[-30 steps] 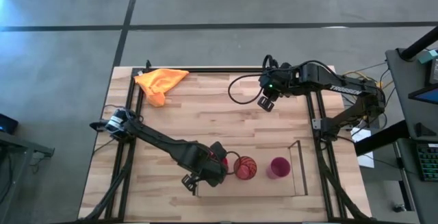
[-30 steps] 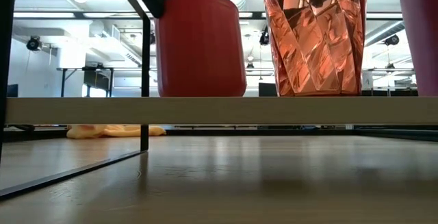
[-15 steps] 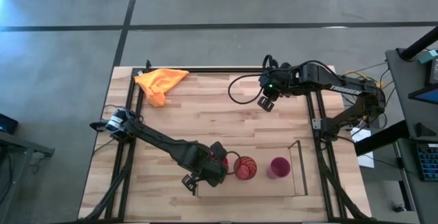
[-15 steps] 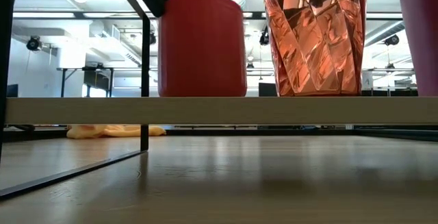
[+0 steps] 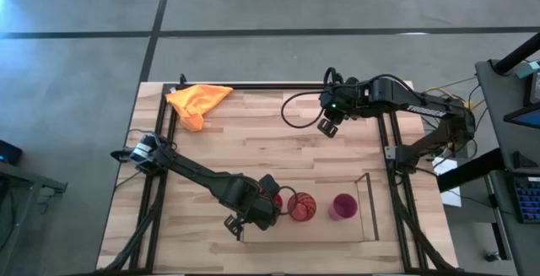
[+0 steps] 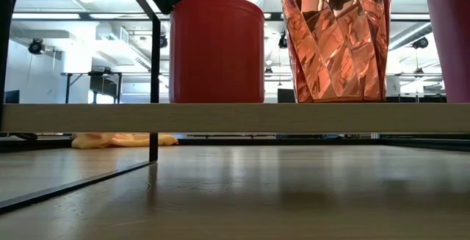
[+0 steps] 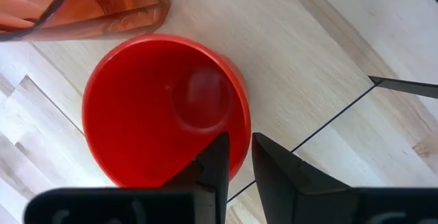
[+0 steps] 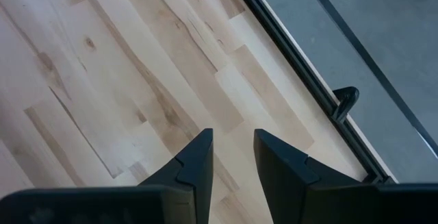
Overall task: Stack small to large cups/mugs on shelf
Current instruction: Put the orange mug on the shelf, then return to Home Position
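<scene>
A red mug [image 7: 157, 107] stands at the left end of the light-wood shelf [image 5: 321, 232], next to an orange cup with dark lines [image 5: 302, 207] and a magenta tumbler [image 5: 343, 206]. In the low view the red mug [image 6: 217, 49], the orange cup [image 6: 338, 42] and the tumbler [image 6: 452, 42] stand in a row on the board [image 6: 235, 117]. My left gripper [image 5: 270, 198] is over the mug and slightly open; the mug's handle does not show. My right gripper [image 5: 327, 126] hangs over the far right of the table, slightly open and empty. My left gripper [image 7: 239, 159] has let go of the red mug but is still around its rim wall [image 7: 241, 131], one finger [image 7: 217, 157] inside the mug and one [image 7: 274, 166] outside. The fingers come from above, pointing down. The mug stands upright with its bottom [image 6: 217, 100] on the shelf board.
A yellow-orange cloth [image 5: 196, 100] lies at the table's far left corner. The shelf's thin dark end panels stand at its right end [image 5: 369, 204] and its left end [image 6: 155, 64]. Bare wood lies between the shelf and the right gripper.
The red mug has sunk a little as my left gripper let go of it and now stands straight on the shelf board. Both arms have otherwise kept still.
</scene>
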### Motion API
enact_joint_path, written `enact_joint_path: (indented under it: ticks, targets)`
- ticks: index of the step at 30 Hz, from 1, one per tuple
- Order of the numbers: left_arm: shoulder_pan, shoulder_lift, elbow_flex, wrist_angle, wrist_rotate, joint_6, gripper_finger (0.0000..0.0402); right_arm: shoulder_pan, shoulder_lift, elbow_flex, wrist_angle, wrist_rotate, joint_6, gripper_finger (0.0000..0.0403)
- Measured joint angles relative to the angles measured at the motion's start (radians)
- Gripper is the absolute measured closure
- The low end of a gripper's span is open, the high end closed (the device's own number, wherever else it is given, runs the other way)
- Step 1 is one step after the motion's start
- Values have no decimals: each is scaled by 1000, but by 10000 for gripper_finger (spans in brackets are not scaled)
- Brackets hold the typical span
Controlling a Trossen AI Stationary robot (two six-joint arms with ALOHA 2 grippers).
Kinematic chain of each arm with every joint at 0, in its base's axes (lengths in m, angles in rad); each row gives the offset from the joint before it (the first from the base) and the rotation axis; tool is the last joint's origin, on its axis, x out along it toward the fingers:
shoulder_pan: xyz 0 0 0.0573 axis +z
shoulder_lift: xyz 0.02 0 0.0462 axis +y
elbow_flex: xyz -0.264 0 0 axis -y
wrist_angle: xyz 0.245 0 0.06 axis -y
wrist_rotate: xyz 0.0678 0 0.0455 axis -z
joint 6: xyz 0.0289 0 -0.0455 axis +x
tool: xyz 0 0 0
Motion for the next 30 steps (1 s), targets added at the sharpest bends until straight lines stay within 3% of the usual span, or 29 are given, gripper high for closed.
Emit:
enact_joint_path:
  ticks: [19, 25, 30]
  targets:
    - [13, 0, 42, 9, -54, 2, 358, 0, 0, 0, 0, 0, -3, 303]
    - [15, 0, 21, 65, 5, -5, 397, 0, 0, 0, 0, 0, -3, 303]
    - [15, 0, 20, 90, 40, -51, 400, 0, 0, 0, 0, 0, -3, 303]
